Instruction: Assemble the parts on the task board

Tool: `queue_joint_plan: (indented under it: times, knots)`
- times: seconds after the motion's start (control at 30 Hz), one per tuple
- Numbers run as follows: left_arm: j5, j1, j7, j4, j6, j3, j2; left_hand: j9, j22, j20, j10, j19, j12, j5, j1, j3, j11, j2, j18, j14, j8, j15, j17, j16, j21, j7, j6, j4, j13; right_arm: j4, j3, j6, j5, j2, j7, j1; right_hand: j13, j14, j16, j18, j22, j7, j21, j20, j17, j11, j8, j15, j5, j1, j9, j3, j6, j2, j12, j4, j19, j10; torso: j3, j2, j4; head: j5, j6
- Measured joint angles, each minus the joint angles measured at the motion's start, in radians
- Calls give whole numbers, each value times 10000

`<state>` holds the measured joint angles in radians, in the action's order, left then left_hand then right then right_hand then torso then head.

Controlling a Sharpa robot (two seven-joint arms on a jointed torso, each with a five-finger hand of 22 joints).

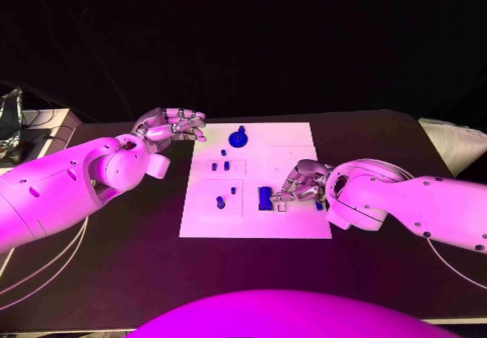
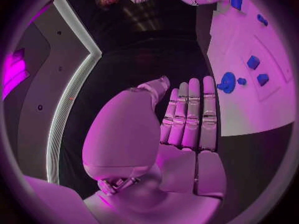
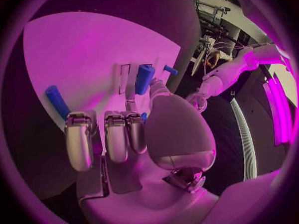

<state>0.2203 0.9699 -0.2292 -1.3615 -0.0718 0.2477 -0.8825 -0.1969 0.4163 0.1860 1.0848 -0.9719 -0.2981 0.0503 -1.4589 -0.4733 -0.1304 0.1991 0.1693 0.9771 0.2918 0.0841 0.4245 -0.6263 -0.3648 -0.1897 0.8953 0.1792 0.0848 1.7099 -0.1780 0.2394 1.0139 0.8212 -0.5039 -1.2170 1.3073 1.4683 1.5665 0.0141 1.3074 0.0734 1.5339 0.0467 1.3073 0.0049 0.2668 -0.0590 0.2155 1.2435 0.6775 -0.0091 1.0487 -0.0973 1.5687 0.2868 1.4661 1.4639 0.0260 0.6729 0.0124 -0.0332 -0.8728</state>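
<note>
Two white arms over black table (image 1: 122, 267), white task board (image 1: 274, 144) central with blue parts scattered on it; left hand (image 1: 170, 128) off board's far left corner, fingers together, holding nothing; right hand (image 1: 300, 184) hovering beside upright blue bar (image 1: 264, 198), grip unclear.

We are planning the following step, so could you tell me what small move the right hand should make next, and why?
Probably move the right hand right, to the blue part at the board's right edge: the hand looks empty over the task board, while the left hand waits off its far corner.
</note>
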Motion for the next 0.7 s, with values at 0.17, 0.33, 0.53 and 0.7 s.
queue_joint_plan:
  times: [0.17,0.33,0.53,0.7]
  knots:
    - [0,-1,-5,25,1,0,31,0,0,0,0,0,0,0,0,0,0,0,-1,0,0,0,0,0,0,0,0,0,0,133,67,268,-197,626,551,-79,8,0,0,0,0,80,0,0,0,0,-157,0,266,285,-109,233,-127,98,0,-11,0,0,4,-15,9,43,5]
    - [-2,-12,-23,33,1,0,47,0,0,0,0,0,0,0,0,0,0,0,-1,0,0,0,-1,0,0,0,0,0,0,96,113,71,-386,1214,966,-293,8,0,0,0,6,159,98,0,0,28,-545,0,-191,456,-456,454,-235,243,0,15,0,29,-5,-21,16,101,50]
    - [-5,-29,-61,-5,0,0,39,-1,0,0,0,0,0,0,0,29,0,0,-1,0,0,0,11,0,0,0,0,29,9,79,113,-525,-316,1755,1092,-375,7,0,0,1,7,177,217,0,0,37,-641,0,-323,502,-711,538,-95,328,0,-11,0,37,-10,-12,22,225,116]
    - [-11,-67,-114,-57,-5,-2,30,8,0,0,0,0,0,0,0,72,0,0,-1,0,0,0,25,0,0,0,0,72,9,76,91,-932,221,2122,873,-367,7,0,0,0,7,61,301,0,0,37,-633,0,-198,217,-798,448,334,178,0,73,0,38,-11,-7,32,334,143]
